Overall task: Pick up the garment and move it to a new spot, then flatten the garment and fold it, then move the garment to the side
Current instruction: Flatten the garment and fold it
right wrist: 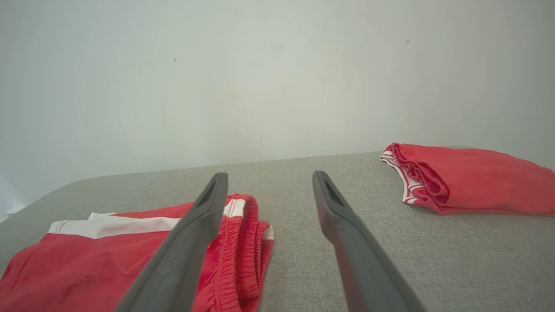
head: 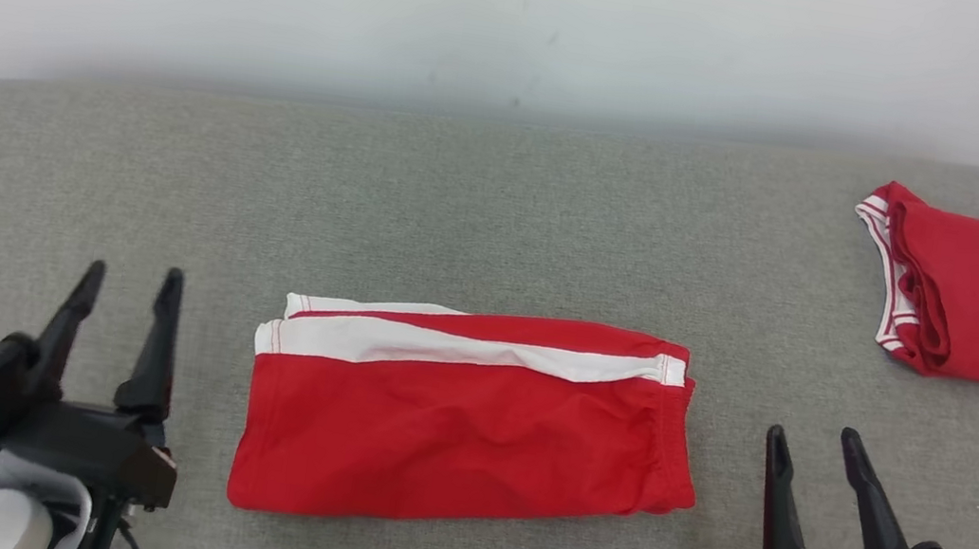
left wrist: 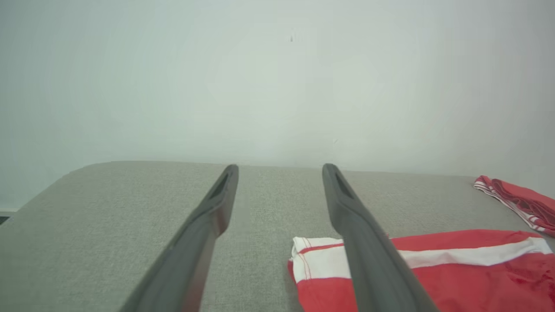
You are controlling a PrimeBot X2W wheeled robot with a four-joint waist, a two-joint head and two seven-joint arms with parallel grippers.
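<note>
Shows the folded red garment [head: 468,425] flat on the grey surface [head: 497,218], between left gripper [head: 136,270] and right gripper [head: 813,433], both spread wide, empty, beside the cloth without touching.

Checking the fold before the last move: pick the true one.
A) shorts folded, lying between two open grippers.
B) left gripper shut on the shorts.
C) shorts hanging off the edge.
A: the shorts lie folded flat, the left gripper and right gripper open, clear of them on either side.
</note>
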